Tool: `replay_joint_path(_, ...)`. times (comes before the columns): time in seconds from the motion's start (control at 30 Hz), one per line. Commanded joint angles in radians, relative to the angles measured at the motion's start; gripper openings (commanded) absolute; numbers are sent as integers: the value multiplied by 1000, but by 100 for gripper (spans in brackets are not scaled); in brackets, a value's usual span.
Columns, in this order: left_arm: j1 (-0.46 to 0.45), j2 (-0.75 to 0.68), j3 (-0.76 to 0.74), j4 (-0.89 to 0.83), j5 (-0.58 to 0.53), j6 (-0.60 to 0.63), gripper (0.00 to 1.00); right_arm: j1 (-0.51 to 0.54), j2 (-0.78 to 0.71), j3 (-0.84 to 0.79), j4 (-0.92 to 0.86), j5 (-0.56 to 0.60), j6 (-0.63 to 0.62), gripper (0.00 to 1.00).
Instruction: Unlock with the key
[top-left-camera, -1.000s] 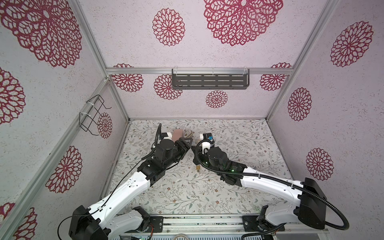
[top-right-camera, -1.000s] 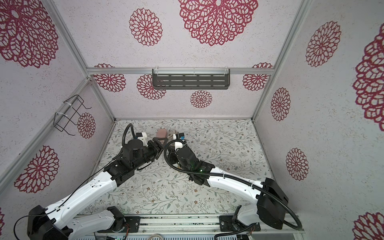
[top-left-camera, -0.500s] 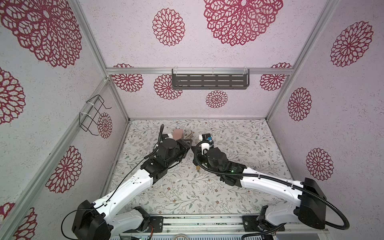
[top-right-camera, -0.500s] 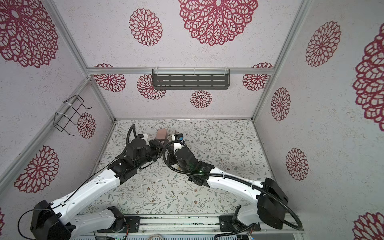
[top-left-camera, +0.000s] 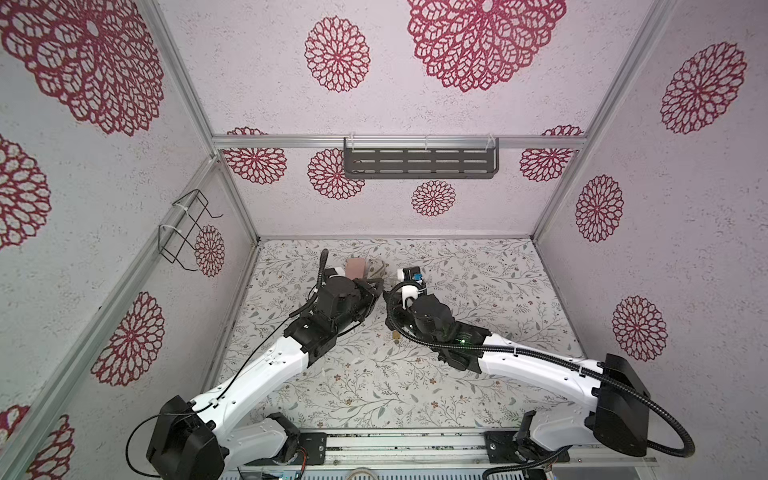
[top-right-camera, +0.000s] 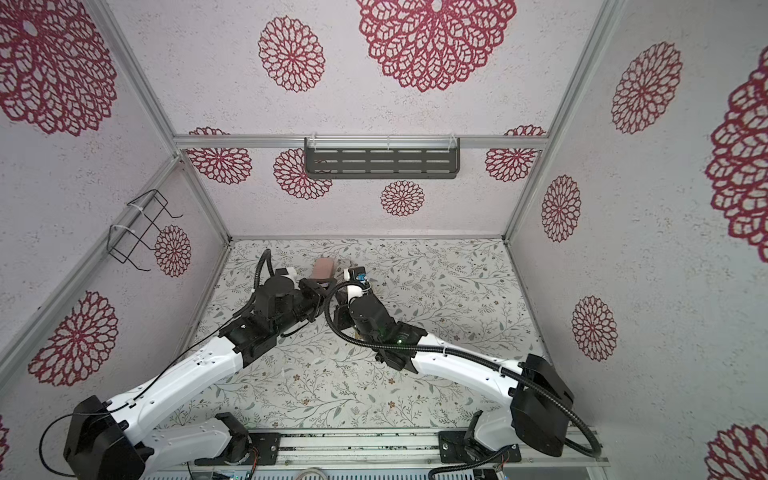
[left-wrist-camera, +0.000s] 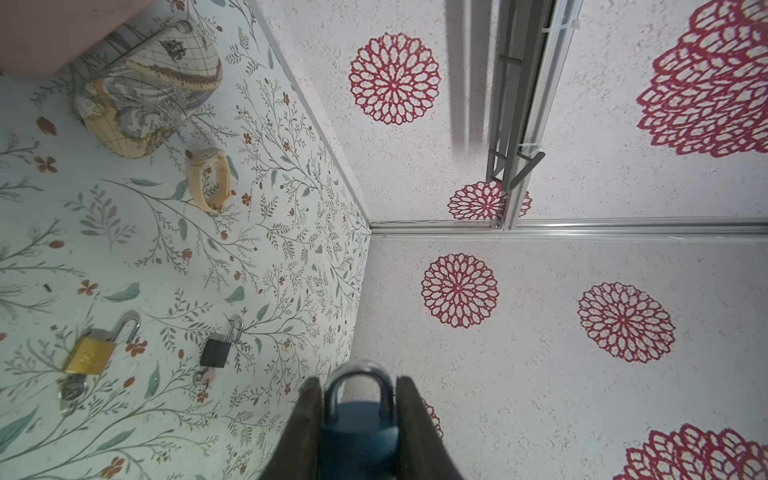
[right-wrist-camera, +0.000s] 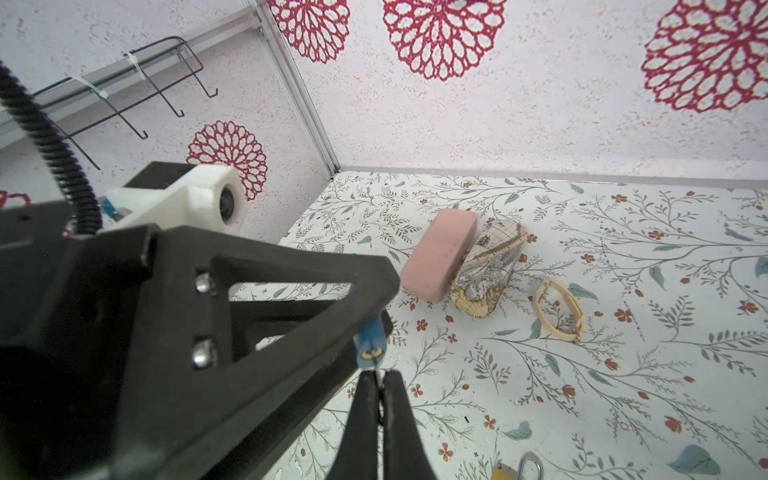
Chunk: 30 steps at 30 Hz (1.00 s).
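Observation:
A blue padlock (left-wrist-camera: 359, 432) with a steel shackle sits between the fingers of my left gripper (left-wrist-camera: 357, 381), which is shut on its body and holds it above the table. In the right wrist view the padlock's (right-wrist-camera: 371, 338) keyhole end faces my right gripper (right-wrist-camera: 379, 380). That gripper is shut on a key (right-wrist-camera: 377, 368) whose thin blade enters the keyhole. In both top views the left gripper (top-left-camera: 372, 291) meets the right arm's wrist (top-left-camera: 428, 311) at mid-table. There the padlock and key are hidden.
A brass padlock (left-wrist-camera: 89, 353) with keys and a small black padlock (left-wrist-camera: 216, 351) lie on the floral table. Near the back wall are a pink case (right-wrist-camera: 440, 253), a map-print case (right-wrist-camera: 486, 270) and a cream watch (right-wrist-camera: 559, 309). A wire rack (top-left-camera: 185, 228) hangs on the left wall.
My left arm has shifted a little back and toward the right gripper, and its jaws have narrowed onto the blue padlock. The right gripper stays shut on the key.

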Motion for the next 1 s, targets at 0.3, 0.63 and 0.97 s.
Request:
replay_joint_path(0.3, 15, -33, -15, 46, -41, 221, 0, 6, -61, 46, -25, 32, -30, 37)
replay_joint_path(0.63, 23, -108, -155, 168, -76, 972, 0, -158, -156, 159, -373, -244, 68, 65)
replay_joint_path(0.97, -5, -92, -351, 526, 97, 1462, 0, -179, 32, 445, -716, -325, -14, 76)
